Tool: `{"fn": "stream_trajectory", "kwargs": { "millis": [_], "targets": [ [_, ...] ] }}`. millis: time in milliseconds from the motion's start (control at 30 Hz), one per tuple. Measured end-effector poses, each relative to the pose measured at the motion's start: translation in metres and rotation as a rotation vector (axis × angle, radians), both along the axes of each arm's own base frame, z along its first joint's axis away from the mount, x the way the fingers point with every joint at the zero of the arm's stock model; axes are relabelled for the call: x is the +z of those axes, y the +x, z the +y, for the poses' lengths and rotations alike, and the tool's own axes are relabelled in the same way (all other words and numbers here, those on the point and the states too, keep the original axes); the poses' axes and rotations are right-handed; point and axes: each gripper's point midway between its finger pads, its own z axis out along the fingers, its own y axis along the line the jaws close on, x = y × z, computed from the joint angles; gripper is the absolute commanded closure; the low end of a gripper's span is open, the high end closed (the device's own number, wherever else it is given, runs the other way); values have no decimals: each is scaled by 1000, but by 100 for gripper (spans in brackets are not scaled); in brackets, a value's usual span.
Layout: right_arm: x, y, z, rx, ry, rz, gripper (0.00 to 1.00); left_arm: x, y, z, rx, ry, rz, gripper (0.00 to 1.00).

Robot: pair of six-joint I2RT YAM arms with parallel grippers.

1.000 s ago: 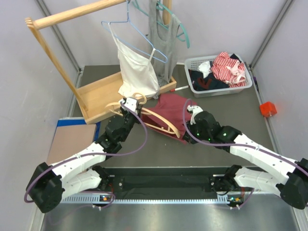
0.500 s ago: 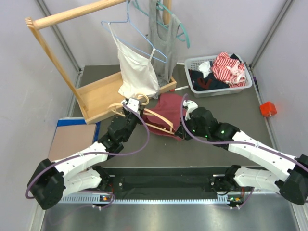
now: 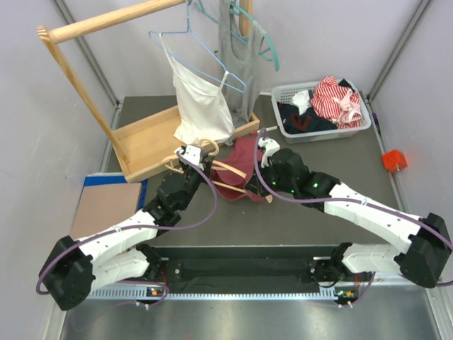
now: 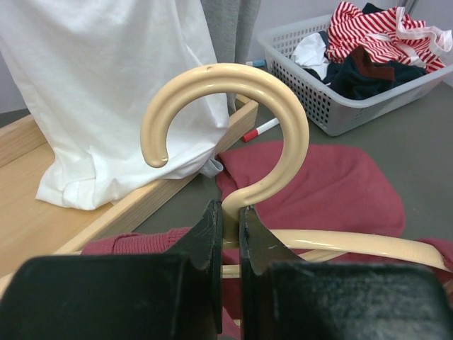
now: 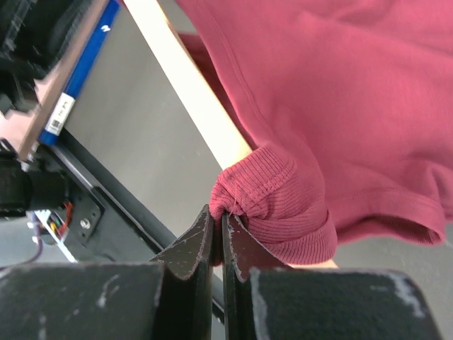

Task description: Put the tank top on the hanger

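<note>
The left gripper [image 4: 230,212] is clenched on the neck of the hanger [image 4: 283,120], just below the hook. The hook curls up directly beyond its fingertips, and the hanger's bar runs off to either side of them. The top [image 4: 333,191] lies on the bench [image 3: 340,212] beyond this gripper, spread under and behind the bar.

The right gripper [image 5: 218,216] is pinched shut on a bunched fold of the top's ribbed edge. One wooden hanger arm meets that fold at the fingertips and runs up and away to the gripper's left. The rest of the top spreads above and to the gripper's right. The ribbed fold looks wrapped around the arm. Whether the arm's tip has passed through the opening is hidden by the fabric.

The step in hand seems to be dressing the second shoulder, with one gripper bracing the hanger while the other works the strap opening over an arm.

Next, the right gripper would need to draw the ribbed edge along the arm toward the hook without letting the fold slip off the tip. The left gripper would hold the neck firmly so the hanger does not twist. The other shoulder appears already done.
</note>
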Motion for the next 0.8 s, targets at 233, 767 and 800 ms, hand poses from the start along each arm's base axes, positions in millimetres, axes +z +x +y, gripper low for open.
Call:
{"fn": "stream_trajectory", "kwargs": {
  "millis": [233,767,800],
  "targets": [
    [15,10,18,17,37,-29,100,6,-3,2,-4,-24,-9,100],
    [30,3,44,120,45,-76,18,-2,-11,-11,-96,20,4,100],
    [30,3,42,118,39,-78,18,-2,-10,-10,-95,20,4,100]
  ]
}}
